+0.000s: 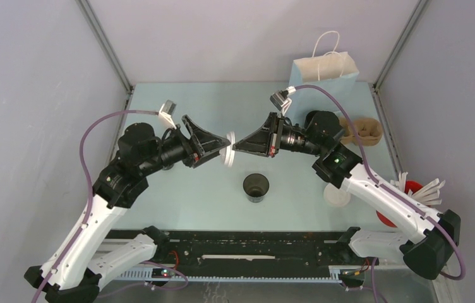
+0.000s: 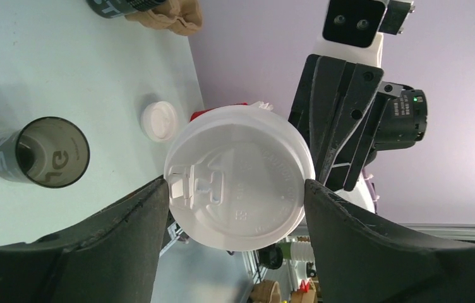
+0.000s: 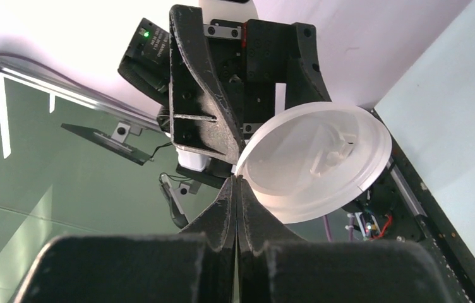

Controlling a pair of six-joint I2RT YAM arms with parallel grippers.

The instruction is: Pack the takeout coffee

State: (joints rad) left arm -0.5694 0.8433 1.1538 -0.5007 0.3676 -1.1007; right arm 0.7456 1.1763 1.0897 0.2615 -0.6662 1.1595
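Note:
A white coffee lid (image 1: 228, 156) hangs in mid-air between my two grippers, above the table. My left gripper (image 1: 225, 154) grips it across its width; in the left wrist view both fingers touch opposite edges of the lid (image 2: 241, 170), whose top faces that camera. My right gripper (image 1: 235, 148) is shut, with its tips pinching the lid's rim; in the right wrist view the lid (image 3: 314, 161) shows its underside beside the closed tips (image 3: 238, 180). A dark, open, empty cup (image 1: 256, 187) stands on the table below, also in the left wrist view (image 2: 45, 161).
A light blue paper bag (image 1: 324, 79) stands at the back right. A brown cup carrier (image 1: 361, 131) lies next to it. A second white lid (image 1: 337, 194) lies right of the cup. A red holder with white sticks (image 1: 412, 192) sits at the right edge.

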